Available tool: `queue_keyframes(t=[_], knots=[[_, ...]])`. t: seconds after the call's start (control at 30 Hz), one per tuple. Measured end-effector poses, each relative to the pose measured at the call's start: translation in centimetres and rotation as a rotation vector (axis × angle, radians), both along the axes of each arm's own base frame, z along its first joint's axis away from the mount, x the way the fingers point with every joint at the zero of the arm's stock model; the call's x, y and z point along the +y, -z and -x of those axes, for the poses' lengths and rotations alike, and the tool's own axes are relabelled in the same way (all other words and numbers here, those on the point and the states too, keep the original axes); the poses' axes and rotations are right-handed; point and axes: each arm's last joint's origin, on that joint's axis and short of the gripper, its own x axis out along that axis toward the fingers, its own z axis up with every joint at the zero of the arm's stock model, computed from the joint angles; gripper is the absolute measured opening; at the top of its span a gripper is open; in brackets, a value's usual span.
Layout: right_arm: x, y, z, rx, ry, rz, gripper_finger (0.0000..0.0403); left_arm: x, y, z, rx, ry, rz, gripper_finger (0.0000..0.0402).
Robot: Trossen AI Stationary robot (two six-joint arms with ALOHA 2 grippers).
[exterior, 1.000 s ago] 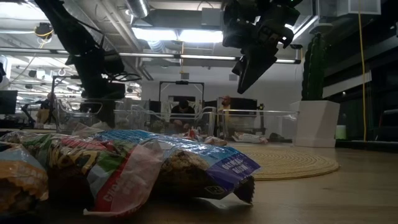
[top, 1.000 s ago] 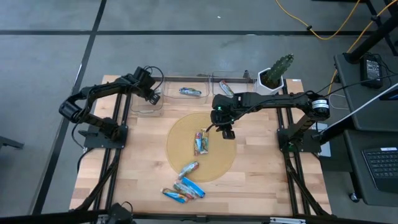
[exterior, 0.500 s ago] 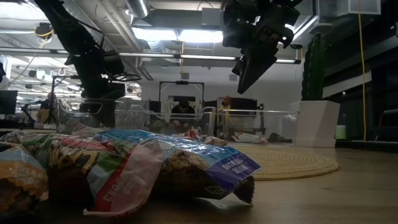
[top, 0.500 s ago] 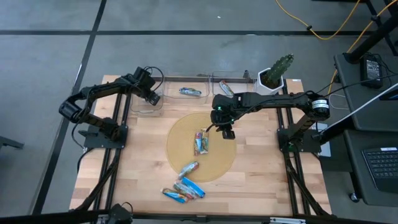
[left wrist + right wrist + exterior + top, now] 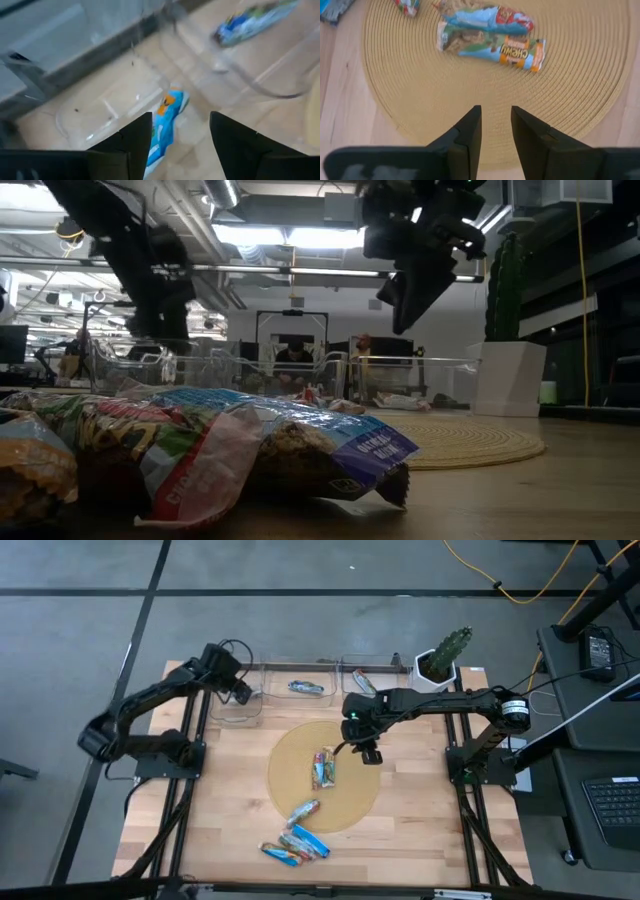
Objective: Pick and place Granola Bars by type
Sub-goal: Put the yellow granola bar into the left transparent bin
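On the mat (image 5: 325, 778): two bars (image 5: 322, 769) side by side, touching, shiny wrappers in blue, orange and red; the right wrist view shows them (image 5: 487, 31) with tan granola printed on the wrap. At the mat's near edge: one blue-and-white bar (image 5: 303, 810). On bare table (image 5: 420, 830) nearer the front: a cluster of bars (image 5: 296, 846), mostly blue, some multicoloured. Middle bin (image 5: 303, 688): one blue bar (image 5: 306, 688). Right bin (image 5: 365, 675): one bar (image 5: 362, 682), red and silver. Left bin (image 5: 238, 705): one blue bar with an orange patch (image 5: 167, 122), lying on the bin floor.

Left gripper (image 5: 238, 692): above the left bin, fingers (image 5: 131, 141) about half open, holding nothing; the blue bar lies below the gap, untouched. A second ago the fingers were near shut; the arm's elbow has since swung outward.

Right gripper (image 5: 366, 752): above the mat's far right part, fingers (image 5: 468, 131) narrowly apart, empty, placed as before.

Cactus pot (image 5: 438, 665): far right corner.
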Motion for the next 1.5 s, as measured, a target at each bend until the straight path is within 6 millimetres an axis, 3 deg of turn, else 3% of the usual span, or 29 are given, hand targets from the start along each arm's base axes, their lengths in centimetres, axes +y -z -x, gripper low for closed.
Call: queue_keyframes(t=[0.33,0.67,0.8,0.97,1.17,1.5], knots=[[0.0,-0.1,0.2,-0.001,-0.125,0.048,0.0108,-5.2,-5.3,1.0,-0.231,0.053,-0.171,0.0185],[-0.5,-3.6,-1.1,-0.107,-0.185,0.225,0.0111,-9.0,-10.4,1.1,-0.435,0.146,-0.283,0.0182],[-0.6,-4.8,-1.5,-0.156,-0.215,0.253,0.0143,-9.8,-11.8,1.0,-0.478,0.178,-0.311,0.0182],[-0.6,-4.9,-1.5,-0.168,-0.271,0.284,0.022,-10.7,-13.4,0.8,-0.523,0.237,-0.332,0.0181],[-0.6,-3.1,-2.8,-0.159,-0.417,0.343,0.0277,-11.5,-14.7,0.7,-0.577,0.272,-0.336,0.0181],[-0.3,3.0,-5.7,-0.069,-0.643,0.368,0.026,-12.1,-15.0,0.5,-0.594,0.278,-0.326,0.0181]])
